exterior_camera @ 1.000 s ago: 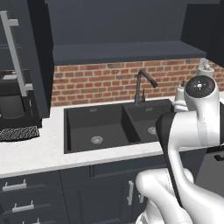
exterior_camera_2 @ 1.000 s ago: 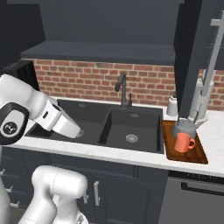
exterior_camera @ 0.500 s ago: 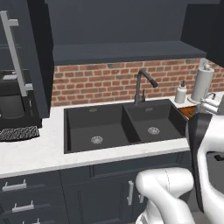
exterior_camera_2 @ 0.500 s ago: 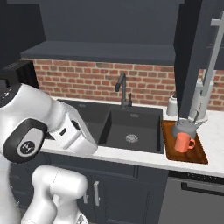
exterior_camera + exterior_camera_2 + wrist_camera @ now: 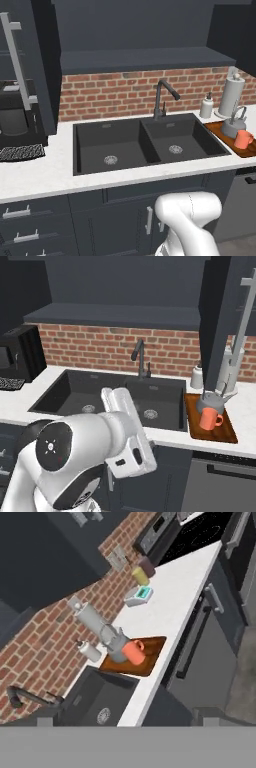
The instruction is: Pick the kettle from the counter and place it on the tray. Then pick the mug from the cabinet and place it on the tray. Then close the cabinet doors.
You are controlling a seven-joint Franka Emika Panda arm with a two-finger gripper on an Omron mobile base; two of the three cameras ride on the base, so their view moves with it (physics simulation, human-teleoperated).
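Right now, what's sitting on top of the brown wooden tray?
The grey kettle and the orange mug stand on the tray, mug in front. The mug hides part of the kettle's base.

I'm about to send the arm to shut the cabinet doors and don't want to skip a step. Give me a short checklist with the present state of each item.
1. Kettle on the tray: ok, it stands at the tray's back end.
2. Mug on the tray: ok, upright in front of the kettle.
3. Cabinet door shut: not ok, the one above the tray stands swung out over the counter.
4. Door's bar handle free to reach: ok, nothing sits in front of it.
5. Claw empty and open: cannot tell from the views.
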